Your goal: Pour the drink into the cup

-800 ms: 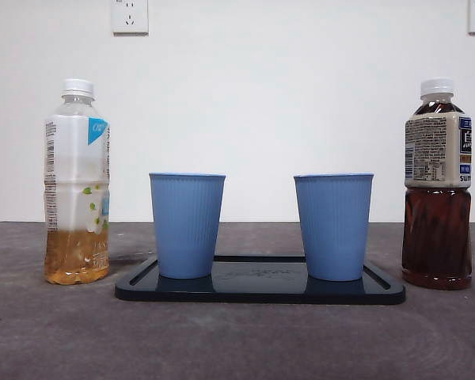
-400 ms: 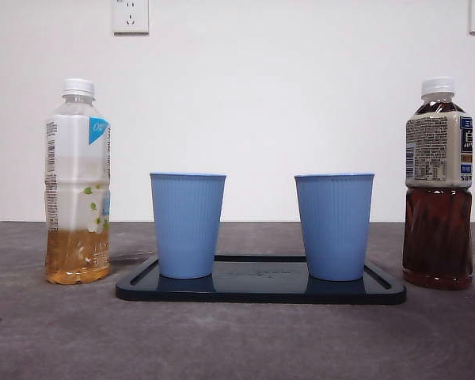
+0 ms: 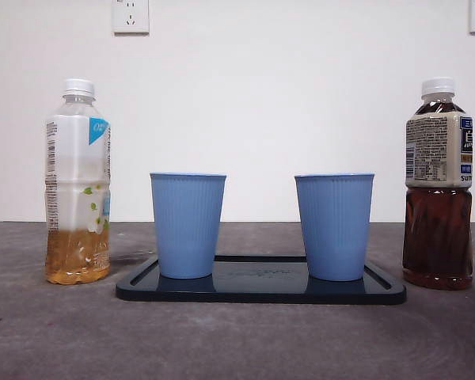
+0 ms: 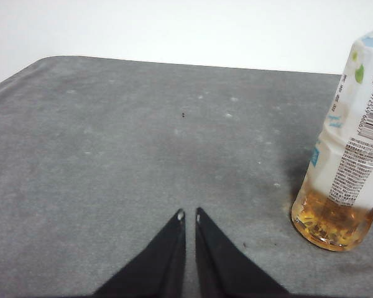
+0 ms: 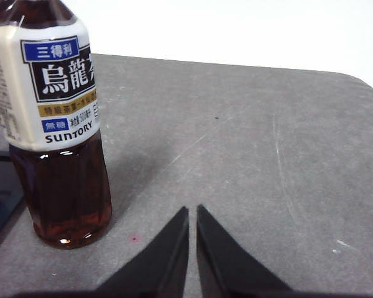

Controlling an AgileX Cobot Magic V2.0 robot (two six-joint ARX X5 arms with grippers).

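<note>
Two blue ribbed cups, one on the left (image 3: pixel 188 225) and one on the right (image 3: pixel 333 226), stand upright on a black tray (image 3: pixel 260 287). A capped bottle of pale amber drink (image 3: pixel 77 181) (image 4: pixel 346 155) stands left of the tray, about a quarter full. On the tray's right stands a capped bottle of dark tea (image 3: pixel 438 184) (image 5: pixel 55 124), fuller. My left gripper (image 4: pixel 189 216) is shut over bare table, apart from the pale bottle. The right gripper (image 5: pixel 193 211) is shut too, beside the dark bottle without touching it. Neither arm shows in the front view.
A grey table surface (image 3: pixel 237 340) runs to a white wall with two power sockets (image 3: pixel 130 16) high up. The tray's corner (image 5: pixel 0 192) shows just beside the dark bottle in the right wrist view.
</note>
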